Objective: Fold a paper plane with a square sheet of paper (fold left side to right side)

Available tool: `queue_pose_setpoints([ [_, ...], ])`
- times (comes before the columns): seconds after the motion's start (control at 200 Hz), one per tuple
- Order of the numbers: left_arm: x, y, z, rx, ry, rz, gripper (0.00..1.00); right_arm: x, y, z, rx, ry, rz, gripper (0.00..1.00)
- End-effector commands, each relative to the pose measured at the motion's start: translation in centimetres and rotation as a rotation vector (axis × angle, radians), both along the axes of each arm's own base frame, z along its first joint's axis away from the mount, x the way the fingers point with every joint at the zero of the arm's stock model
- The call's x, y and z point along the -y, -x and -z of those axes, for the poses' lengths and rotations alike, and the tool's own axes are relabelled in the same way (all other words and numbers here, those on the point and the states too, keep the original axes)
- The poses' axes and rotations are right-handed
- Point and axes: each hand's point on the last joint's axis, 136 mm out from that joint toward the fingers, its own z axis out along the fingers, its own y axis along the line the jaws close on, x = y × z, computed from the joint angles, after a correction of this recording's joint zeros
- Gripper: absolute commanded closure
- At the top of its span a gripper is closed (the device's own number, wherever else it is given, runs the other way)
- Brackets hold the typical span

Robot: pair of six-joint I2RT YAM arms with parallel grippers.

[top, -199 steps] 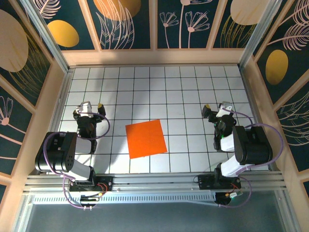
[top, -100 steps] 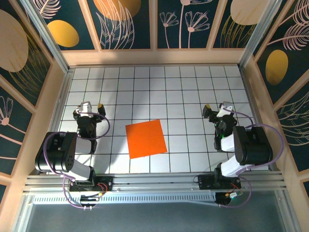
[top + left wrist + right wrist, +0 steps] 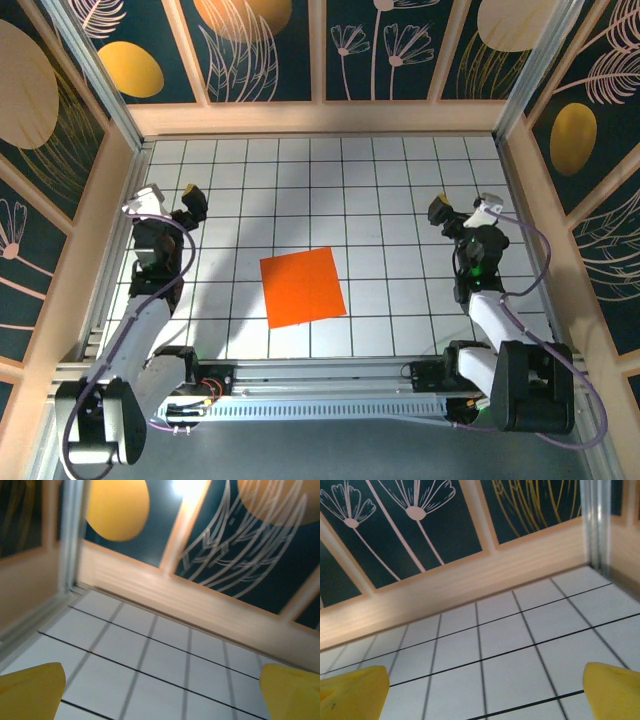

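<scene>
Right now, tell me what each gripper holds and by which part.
Nothing: the left gripper and right gripper stand open, and the orange paper lies between them, untouched.

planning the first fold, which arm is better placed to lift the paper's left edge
Left, probably. The open left claw is nearer the left edge of the square sheet of paper; the open right claw would have to reach across it.

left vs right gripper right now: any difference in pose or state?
Side: the left gripper stands left of the orange sheet, the right gripper right of it.
Aim: the left gripper faces the back-left corner of the table, the right gripper the back-right corner.
Shared: both are open, hold nothing and are well apart from the sheet, which lies flat and unfolded between them.
</scene>
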Motion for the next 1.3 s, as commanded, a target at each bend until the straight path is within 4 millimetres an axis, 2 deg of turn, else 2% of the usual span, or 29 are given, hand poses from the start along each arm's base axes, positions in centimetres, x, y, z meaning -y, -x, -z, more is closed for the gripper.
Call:
queue_pose_setpoints([
  [0.0, 3.6, 2.1, 5.5, -0.267, 0.221, 0.159, 0.01, -2.1, 0.3, 1.5, -0.158, -0.159, -0.105, 0.01],
  [0.135, 8.1, 3.9, 8.5, -0.429, 0.335, 0.320, 0.01, -4.4, 0.5, 1.8, -0.227, -0.262, -0.212, 0.01],
  [0.255, 13.4, 5.3, 10.1, -0.534, 0.367, 0.464, 0.01, -5.8, 0.6, 2.6, -0.272, -0.296, -0.267, 0.01],
  [0.495, 22.8, 7.6, 13.1, -0.715, 0.376, 0.668, 0.02, -7.2, -0.1, 3.0, -0.313, -0.273, -0.286, 0.02],
  [0.636, 26.7, 8.5, 15.6, -0.801, 0.370, 0.733, 0.07, -7.6, -0.5, 2.9, -0.321, -0.242, -0.281, 0.02],
  [0.831, 28.9, 8.6, 18.2, -0.871, 0.358, 0.756, 0.12, -7.5, -0.5, 3.3, -0.339, -0.208, -0.268, 0.03],
  [1.086, 29.5, 8.4, 20.9, -0.922, 0.290, 0.776, 0.18, -7.2, -0.6, 3.7, -0.349, -0.183, -0.246, 0.03],
  [1.186, 30.1, 8.2, 21.9, -0.935, 0.249, 0.812, 0.20, -7.1, -0.8, 4.1, -0.357, -0.167, -0.244, 0.03],
  [1.261, 31.0, 7.7, 21.9, -0.930, 0.222, 0.859, 0.22, -7.0, -0.9, 4.2, -0.364, -0.151, -0.244, 0.03],
  [1.271, 31.0, 7.8, 22.6, -0.949, 0.214, 0.856, 0.22, -7.0, -0.9, 4.3, -0.366, -0.150, -0.244, 0.03],
  [1.296, 31.2, 7.6, 22.9, -0.955, 0.198, 0.867, 0.23, -7.0, -0.9, 4.4, -0.370, -0.144, -0.244, 0.03],
])
